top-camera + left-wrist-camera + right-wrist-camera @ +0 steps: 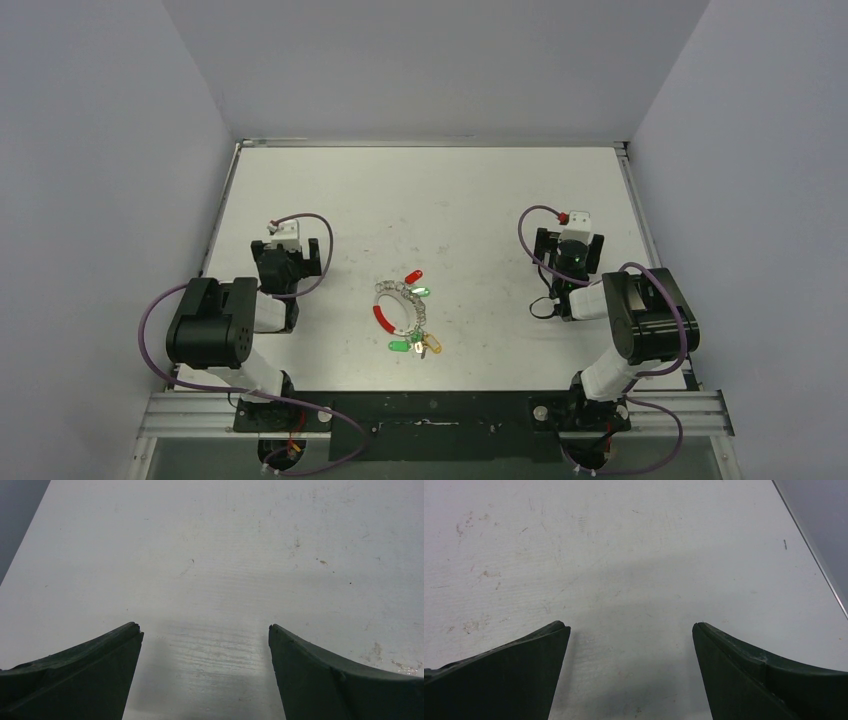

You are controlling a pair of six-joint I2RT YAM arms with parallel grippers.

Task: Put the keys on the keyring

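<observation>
Your left arm [212,325] and right arm [640,320], glossy black joint housings, white links between, purple cables [519,235] looping off each, white wrist blocks [283,236], red plug [563,215] on the right, dark tapered gripper fingers [75,675]

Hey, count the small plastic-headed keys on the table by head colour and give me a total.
Red-headed silver metal keys: 1
Green-headed keys: 3 (tiny in view, so approximate)
Yellow-headed keys: 1
Total: 5

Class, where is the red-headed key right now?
In the top view, the red-headed key lies near the middle of the table, at the far-right edge of the keyring.
</observation>
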